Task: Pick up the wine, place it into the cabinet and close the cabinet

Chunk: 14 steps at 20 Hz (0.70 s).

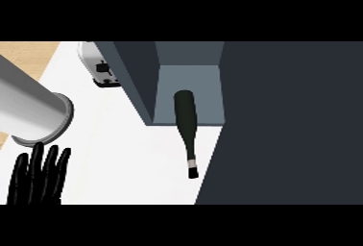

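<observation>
The left hand [39, 175] showed at the lower left corner, with its black fingers straight, close together and pointing up. It was released and grasped nothing. Its palm and wrist were cut off by the lower edge. The right hand did not appear anywhere in the view.

Just above the fingertips, a thick grey tube [32, 108] came in from the left edge. It looked like an object standing on the counter, but it could not be told which one. It covered a part of the white counter [120, 144] behind it.

Further to the right, the wine bottle [186, 125] lay on its side, well apart from the hand. Its dark body rested inside the open cabinet [138, 81], on the grey bottom. Its thin neck stuck out over the counter towards the viewer. A pale band sat near the mouth. The bottle was therefore only partly inside.

A large dark panel [284, 120] filled the whole right side and stood just beside the bottle's neck. It hid everything behind it, and it was not sure if this was the cabinet's door.

At the top, a silver toaster [102, 69] stood behind the cabinet's left wall, which covered it partly. A strip of wooden floor [21, 50] showed at the upper left corner.
</observation>
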Available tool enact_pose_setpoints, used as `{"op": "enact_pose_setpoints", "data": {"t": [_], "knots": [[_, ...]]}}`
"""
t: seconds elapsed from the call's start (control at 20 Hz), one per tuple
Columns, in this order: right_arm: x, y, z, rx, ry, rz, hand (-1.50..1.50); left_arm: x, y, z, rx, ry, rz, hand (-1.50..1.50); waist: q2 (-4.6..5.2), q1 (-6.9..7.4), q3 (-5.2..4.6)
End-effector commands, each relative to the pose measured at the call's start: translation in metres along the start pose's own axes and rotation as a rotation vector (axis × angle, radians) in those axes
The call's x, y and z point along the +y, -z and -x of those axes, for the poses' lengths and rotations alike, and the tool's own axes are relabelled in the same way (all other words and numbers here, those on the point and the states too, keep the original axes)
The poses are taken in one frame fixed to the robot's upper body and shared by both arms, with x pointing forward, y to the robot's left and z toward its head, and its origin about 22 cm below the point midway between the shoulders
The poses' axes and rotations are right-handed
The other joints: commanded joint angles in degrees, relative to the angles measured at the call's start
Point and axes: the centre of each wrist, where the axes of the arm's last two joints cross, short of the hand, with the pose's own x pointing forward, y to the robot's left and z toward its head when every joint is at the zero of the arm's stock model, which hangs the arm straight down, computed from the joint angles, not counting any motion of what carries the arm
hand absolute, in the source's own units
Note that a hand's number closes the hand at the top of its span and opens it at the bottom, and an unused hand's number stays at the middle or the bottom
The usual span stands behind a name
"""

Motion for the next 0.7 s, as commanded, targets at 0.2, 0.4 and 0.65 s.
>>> {"op": "enact_pose_setpoints", "data": {"t": [0.2, 0.4, 0.65], "knots": [[0.037, -0.03, -0.031, -0.094, -0.004, -0.177, 1.5, 0.036, 0.001, -0.028, -0.006, 0.016, -0.035, -1.5, -0.21, -0.15, 0.0], [0.054, -0.012, -0.022, -0.095, 0.009, -0.192, 1.5, 0.06, 0.013, -0.029, -0.001, 0.039, -0.035, -1.5, -0.09, -0.35, 0.0], [0.079, -0.01, -0.025, -0.102, 0.065, -0.189, 1.5, 0.079, 0.023, -0.026, -0.018, 0.052, -0.034, -1.5, -0.34, -0.96, -0.13]]}}
